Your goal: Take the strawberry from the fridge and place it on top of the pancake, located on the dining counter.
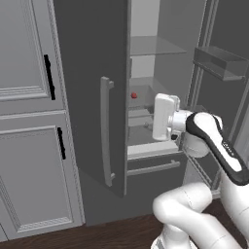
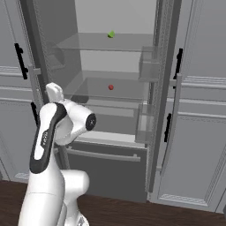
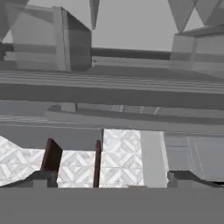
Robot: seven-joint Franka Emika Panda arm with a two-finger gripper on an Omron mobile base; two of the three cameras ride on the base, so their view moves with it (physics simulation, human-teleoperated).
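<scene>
Red strawberry (image 2: 111,87) on glass shelf (image 2: 110,93) in open fridge (image 1: 92,97), gripper (image 3: 111,177) apparently spread wide, empty

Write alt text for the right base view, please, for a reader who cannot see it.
An open fridge shows a strawberry on a glass shelf and a small green item on the shelf above. The white robot arm rises at lower left, in front of the fridge.

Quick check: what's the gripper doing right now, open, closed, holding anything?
Gripper: open, holding nothing; the strawberry sits on the glass shelf inside the fridge.
</scene>
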